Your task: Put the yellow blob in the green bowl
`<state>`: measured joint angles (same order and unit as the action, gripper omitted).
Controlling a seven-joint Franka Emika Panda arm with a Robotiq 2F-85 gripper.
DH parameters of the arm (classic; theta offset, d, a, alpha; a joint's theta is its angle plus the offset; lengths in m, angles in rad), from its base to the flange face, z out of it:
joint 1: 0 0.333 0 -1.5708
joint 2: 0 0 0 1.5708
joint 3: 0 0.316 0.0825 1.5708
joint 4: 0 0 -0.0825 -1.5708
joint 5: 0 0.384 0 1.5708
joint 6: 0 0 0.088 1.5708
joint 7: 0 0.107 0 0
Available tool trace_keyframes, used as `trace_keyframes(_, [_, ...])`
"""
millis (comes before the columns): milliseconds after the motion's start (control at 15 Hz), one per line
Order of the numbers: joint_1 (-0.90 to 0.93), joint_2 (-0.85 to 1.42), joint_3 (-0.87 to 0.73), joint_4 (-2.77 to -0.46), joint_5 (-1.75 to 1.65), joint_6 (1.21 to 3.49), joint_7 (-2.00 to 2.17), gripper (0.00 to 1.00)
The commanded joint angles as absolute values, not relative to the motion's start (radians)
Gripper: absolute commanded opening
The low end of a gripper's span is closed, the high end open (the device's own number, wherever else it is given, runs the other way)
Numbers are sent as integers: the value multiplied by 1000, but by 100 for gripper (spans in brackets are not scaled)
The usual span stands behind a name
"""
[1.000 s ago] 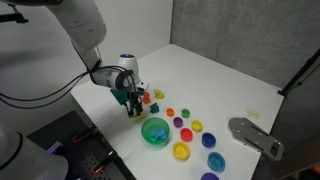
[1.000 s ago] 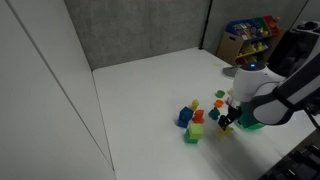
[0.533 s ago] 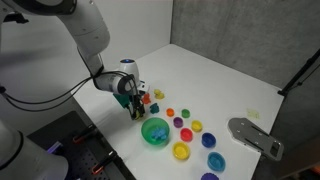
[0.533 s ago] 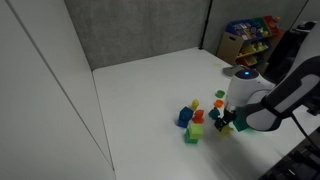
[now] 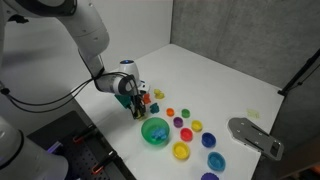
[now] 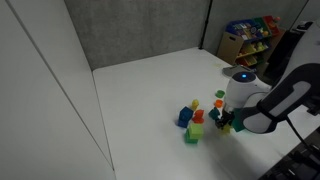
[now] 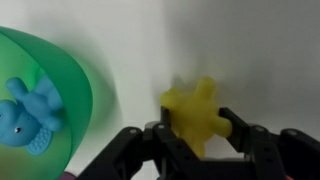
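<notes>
In the wrist view the yellow blob (image 7: 195, 115), a lumpy star-like piece, lies on the white table between my gripper's (image 7: 197, 126) black fingers, which are still closing around it. The green bowl (image 7: 78, 92) stands close on the left of that view, with a blue toy (image 7: 25, 115) inside. In an exterior view my gripper (image 5: 136, 108) points down at the table just beside the green bowl (image 5: 155, 131). Seen in an exterior view from the other side, the gripper (image 6: 226, 124) partly hides the blob.
Several coloured blocks (image 6: 192, 120) stand close beside the gripper. Small dishes lie past the green bowl, among them a yellow bowl (image 5: 181, 151) and a blue bowl (image 5: 214, 160). A grey flat object (image 5: 255, 135) lies near the table's edge.
The jaws have gone from wide open to half open, closing around the yellow blob. The arm has settled slightly lower and barely shifted otherwise.
</notes>
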<state>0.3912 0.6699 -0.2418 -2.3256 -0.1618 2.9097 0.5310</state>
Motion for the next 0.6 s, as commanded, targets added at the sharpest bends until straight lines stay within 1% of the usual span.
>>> trace_keyframes(0, [402,613,-268,-2324,-135,2889,481,27])
trace_keyframes(133, [391,568,-274,-2329,-136,2879,470,23])
trace_keyframes(533, [341,417,-300,-2346,-167,2781,453,20])
